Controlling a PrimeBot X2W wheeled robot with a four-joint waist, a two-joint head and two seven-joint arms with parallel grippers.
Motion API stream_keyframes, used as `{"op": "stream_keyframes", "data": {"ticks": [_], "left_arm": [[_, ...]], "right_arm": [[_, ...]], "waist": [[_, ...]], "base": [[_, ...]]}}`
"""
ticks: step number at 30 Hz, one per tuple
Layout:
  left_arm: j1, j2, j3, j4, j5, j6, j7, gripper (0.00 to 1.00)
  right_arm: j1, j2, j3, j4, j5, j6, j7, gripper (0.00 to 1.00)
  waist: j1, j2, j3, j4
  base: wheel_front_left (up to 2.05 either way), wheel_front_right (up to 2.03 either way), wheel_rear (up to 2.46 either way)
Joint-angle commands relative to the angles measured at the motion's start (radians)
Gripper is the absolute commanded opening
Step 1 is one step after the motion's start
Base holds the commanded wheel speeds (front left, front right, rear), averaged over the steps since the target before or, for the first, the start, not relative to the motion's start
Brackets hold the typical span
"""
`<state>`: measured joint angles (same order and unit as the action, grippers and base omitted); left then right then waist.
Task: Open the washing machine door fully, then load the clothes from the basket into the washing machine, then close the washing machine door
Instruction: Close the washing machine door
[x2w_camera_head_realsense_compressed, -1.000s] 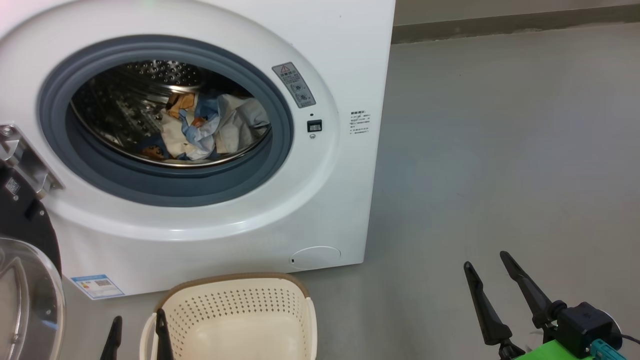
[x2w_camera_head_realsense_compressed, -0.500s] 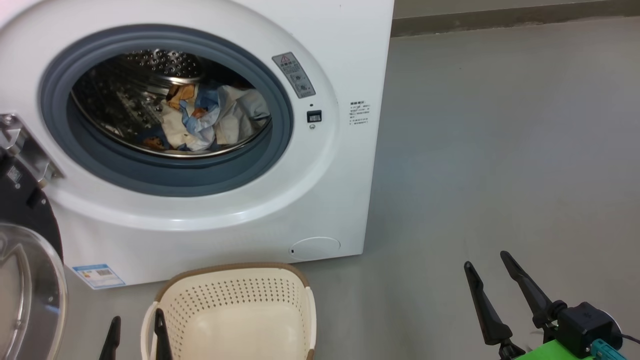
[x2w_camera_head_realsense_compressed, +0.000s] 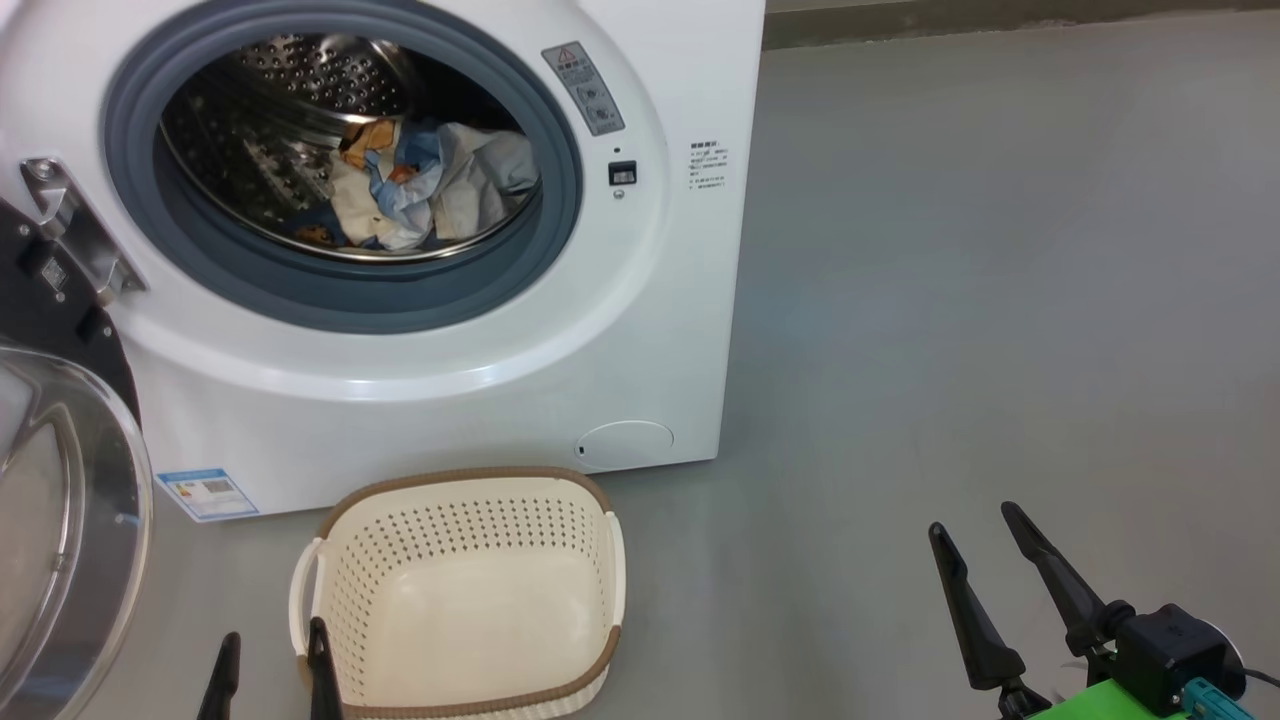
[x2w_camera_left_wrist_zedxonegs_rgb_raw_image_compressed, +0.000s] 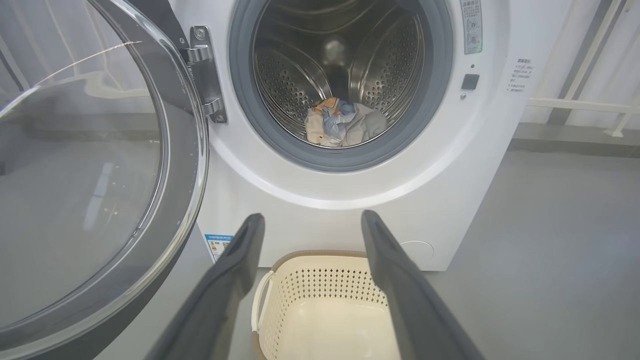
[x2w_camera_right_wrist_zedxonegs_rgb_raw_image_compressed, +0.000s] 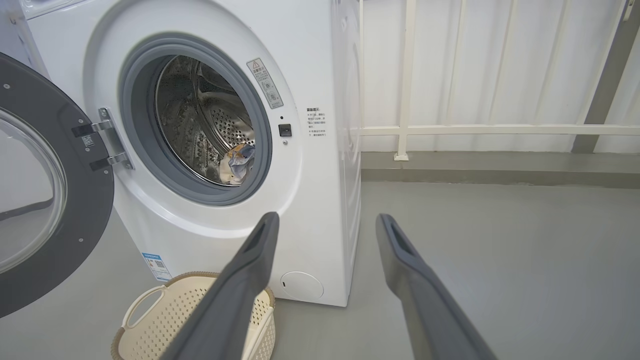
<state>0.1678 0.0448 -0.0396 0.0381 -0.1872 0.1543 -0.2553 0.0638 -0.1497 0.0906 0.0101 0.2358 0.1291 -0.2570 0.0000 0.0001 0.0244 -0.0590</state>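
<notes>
Leftmost, the door (x2w_camera_head_realsense_compressed: 62, 500) stands swung wide open. Beside it, the left pincer (x2w_camera_head_realsense_compressed: 275, 645) is spread wide, gripping nothing, at the left rim of the basket (x2w_camera_head_realsense_compressed: 462, 478). Clothes (x2w_camera_head_realsense_compressed: 420, 190) lie inside the washer (x2w_camera_head_realsense_compressed: 640, 300). Far right, the right pincer (x2w_camera_head_realsense_compressed: 972, 522) is spread wide, gripping nothing, above the floor (x2w_camera_head_realsense_compressed: 1000, 300).

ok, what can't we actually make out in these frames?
Clothes, head view: bunched in the drum, count unclear; drum's rim hides the pile's base.
Washing machine door, head view: cut off by the left edge.
Printed text beside the opening, every view: too small to read.
Left gripper, head view: bottom edge cuts all but the fingertips.
</notes>
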Motion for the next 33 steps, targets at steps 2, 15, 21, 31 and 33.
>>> {"op": "stream_keyframes", "data": {"ticks": [2,15,21,31,33], "left_arm": [[-0.017,0.005,0.035,-0.024,0.010,0.003,-0.006,1.00],[-0.019,0.005,0.038,-0.024,0.010,0.002,-0.006,1.00],[-0.017,0.005,0.033,-0.025,0.014,0.001,-0.006,1.00],[-0.026,0.005,0.038,-0.042,0.026,-0.001,-0.006,1.00],[-0.026,0.005,0.040,-0.047,0.027,0.001,-0.006,1.00]], "right_arm": [[-0.010,-0.005,0.019,-0.026,-0.002,0.002,-0.005,1.00],[-0.010,-0.002,0.015,-0.026,-0.003,0.002,-0.005,1.00],[-0.008,0.000,0.013,-0.028,-0.004,0.002,-0.005,1.00],[-0.017,0.000,0.002,-0.033,-0.010,0.002,-0.005,1.00],[-0.021,-0.002,0.002,-0.034,-0.012,0.002,-0.005,1.00]], "waist": [[0.0000,-0.0001,0.003,-0.001],[0.0000,-0.0001,-0.001,0.002],[0.0000,-0.0001,-0.003,0.009],[0.0000,-0.0001,0.011,0.067],[0.0000,-0.0001,0.013,0.086]], "base": [[-0.49,0.49,0.00],[-0.03,0.03,0.00],[0.00,0.00,0.00],[0.00,0.00,0.00],[0.00,0.00,0.00]]}}
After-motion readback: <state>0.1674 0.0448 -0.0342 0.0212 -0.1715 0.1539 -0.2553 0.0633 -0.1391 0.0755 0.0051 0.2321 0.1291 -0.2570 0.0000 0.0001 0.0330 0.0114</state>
